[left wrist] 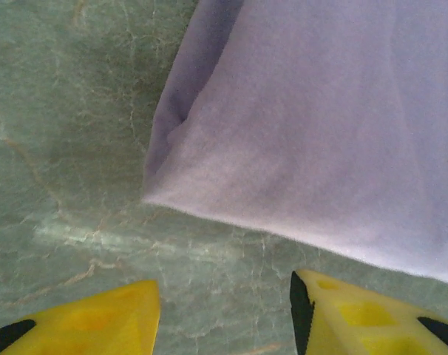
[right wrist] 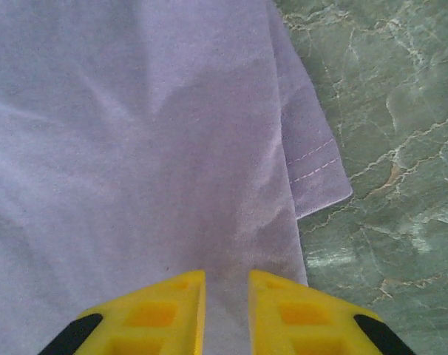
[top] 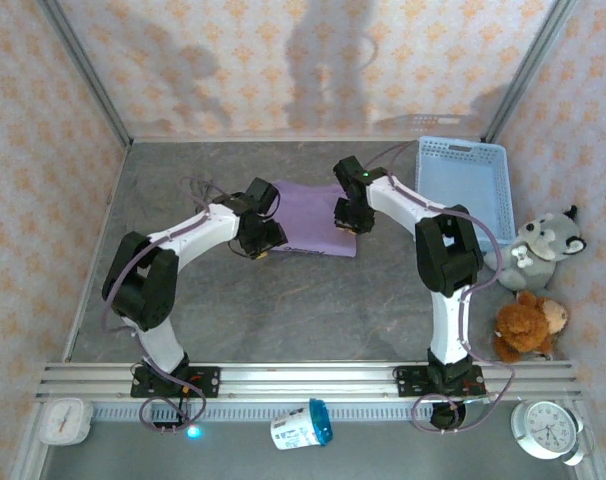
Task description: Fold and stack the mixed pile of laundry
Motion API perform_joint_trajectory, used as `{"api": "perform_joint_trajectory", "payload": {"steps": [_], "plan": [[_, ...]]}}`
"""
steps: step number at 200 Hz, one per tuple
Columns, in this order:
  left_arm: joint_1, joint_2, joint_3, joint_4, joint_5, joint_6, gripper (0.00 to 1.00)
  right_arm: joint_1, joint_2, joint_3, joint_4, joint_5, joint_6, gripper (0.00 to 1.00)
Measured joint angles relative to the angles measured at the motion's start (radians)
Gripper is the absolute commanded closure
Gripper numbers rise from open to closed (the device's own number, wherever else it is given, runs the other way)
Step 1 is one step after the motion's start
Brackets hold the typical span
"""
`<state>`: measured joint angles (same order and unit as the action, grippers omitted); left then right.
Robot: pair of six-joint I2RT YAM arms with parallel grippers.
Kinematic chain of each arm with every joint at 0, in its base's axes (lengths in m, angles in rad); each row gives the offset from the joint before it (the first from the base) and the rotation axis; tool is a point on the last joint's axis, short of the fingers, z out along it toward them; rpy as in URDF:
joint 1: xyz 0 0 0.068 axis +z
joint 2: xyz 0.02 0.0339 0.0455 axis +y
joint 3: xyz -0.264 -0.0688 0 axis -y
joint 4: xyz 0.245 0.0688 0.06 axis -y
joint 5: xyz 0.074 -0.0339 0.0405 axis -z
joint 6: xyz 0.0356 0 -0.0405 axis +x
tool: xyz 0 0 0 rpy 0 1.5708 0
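Note:
A lavender-purple T-shirt (top: pixel 308 212) lies folded flat in a rectangle on the grey marbled table (top: pixel 283 300), between my two grippers. My left gripper (top: pixel 260 238) is at its near left corner. In the left wrist view it (left wrist: pixel 224 314) stands open over bare table, just short of the shirt's folded edge (left wrist: pixel 320 133). My right gripper (top: pixel 349 214) is low over the shirt's right side. In the right wrist view it (right wrist: pixel 227 299) has its jaws a narrow gap apart, with flat cloth (right wrist: pixel 135 148) showing between them. The olive-grey garment is out of view.
A light blue lattice basket (top: pixel 465 185) stands at the back right. A grey wolf toy (top: pixel 545 245) and a brown teddy (top: pixel 525 325) sit at the right edge. By the front rail lie a cup (top: pixel 303 425) and two clocks (top: pixel 63 420) (top: pixel 548 428).

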<state>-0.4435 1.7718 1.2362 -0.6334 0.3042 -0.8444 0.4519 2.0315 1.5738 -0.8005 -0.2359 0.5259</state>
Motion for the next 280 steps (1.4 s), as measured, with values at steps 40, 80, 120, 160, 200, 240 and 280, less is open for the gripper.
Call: {"api": "perform_joint_trajectory", "payload": {"steps": [40, 80, 120, 160, 200, 240, 280], "plan": [[0.000, 0.150, 0.053, 0.003, -0.031, -0.002, 0.53, 0.035, -0.014, -0.137, 0.048, 0.014, 0.016, 0.79], [0.016, 0.254, 0.218, -0.069, -0.086, 0.035, 0.48, 0.127, -0.115, -0.256, 0.066, -0.008, 0.057, 0.73], [0.045, 0.305, 0.345, -0.122, -0.132, 0.091, 0.35, 0.160, -0.239, -0.310, 0.068, -0.021, 0.108, 0.35], [0.042, 0.240, 0.278, -0.124, -0.129, 0.098, 0.33, 0.073, -0.428, -0.394, 0.127, 0.001, 0.158, 0.18], [-0.006, 0.113, 0.129, -0.101, -0.095, 0.060, 0.33, 0.031, -0.486, -0.571, 0.239, -0.031, 0.225, 0.15], [-0.095, 0.105, 0.122, -0.080, -0.072, 0.041, 0.31, 0.027, -0.475, -0.667, 0.362, -0.068, 0.285, 0.36], [-0.103, 0.105, 0.123, -0.078, -0.065, 0.030, 0.31, 0.027, -0.383, -0.655, 0.502, -0.079, 0.312, 0.51]]}}
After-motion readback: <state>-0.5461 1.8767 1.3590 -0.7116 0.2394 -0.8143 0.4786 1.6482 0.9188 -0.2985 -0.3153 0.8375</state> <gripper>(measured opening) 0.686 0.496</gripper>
